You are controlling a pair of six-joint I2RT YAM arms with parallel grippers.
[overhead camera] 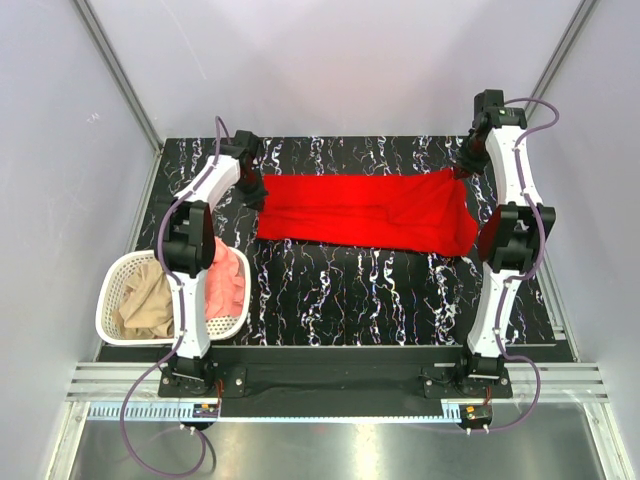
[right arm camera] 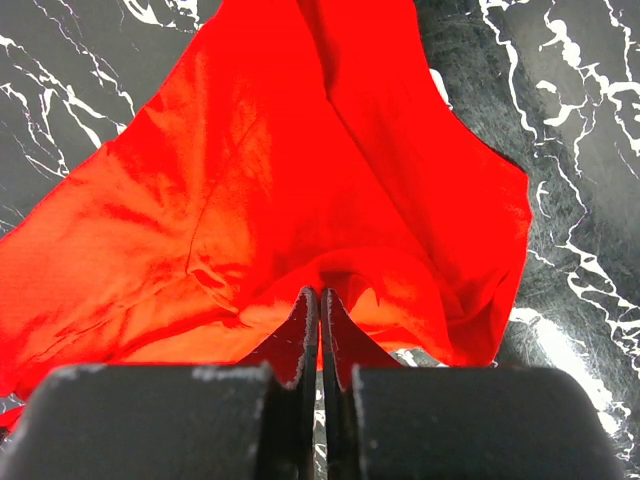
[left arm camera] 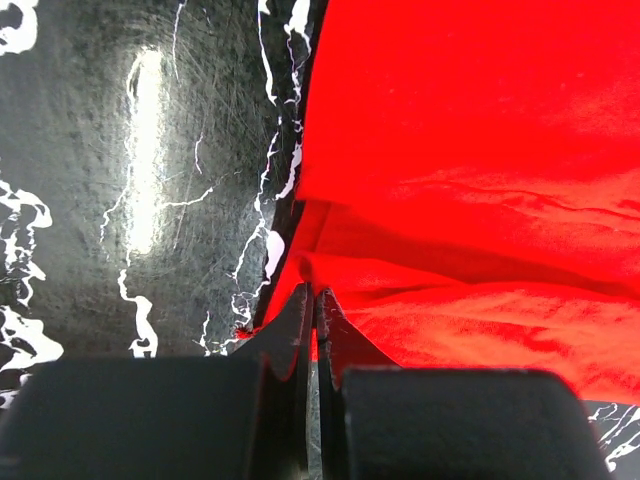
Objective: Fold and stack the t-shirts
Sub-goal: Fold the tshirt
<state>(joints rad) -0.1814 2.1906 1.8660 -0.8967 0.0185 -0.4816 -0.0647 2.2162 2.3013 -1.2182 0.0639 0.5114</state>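
Observation:
A red t-shirt (overhead camera: 365, 212) lies stretched wide across the far part of the black marbled table. My left gripper (overhead camera: 254, 194) is shut on its left edge; in the left wrist view the closed fingers (left arm camera: 312, 300) pinch the red cloth (left arm camera: 470, 150). My right gripper (overhead camera: 466, 165) is shut on its upper right corner; in the right wrist view the closed fingers (right arm camera: 320, 300) pinch a fold of the shirt (right arm camera: 300, 170). The right end of the shirt hangs in loose folds.
A white laundry basket (overhead camera: 118, 274) stands at the near left and holds a tan garment (overhead camera: 145, 300) and a pink garment (overhead camera: 225, 285). Grey walls and metal posts enclose the table (overhead camera: 350, 290).

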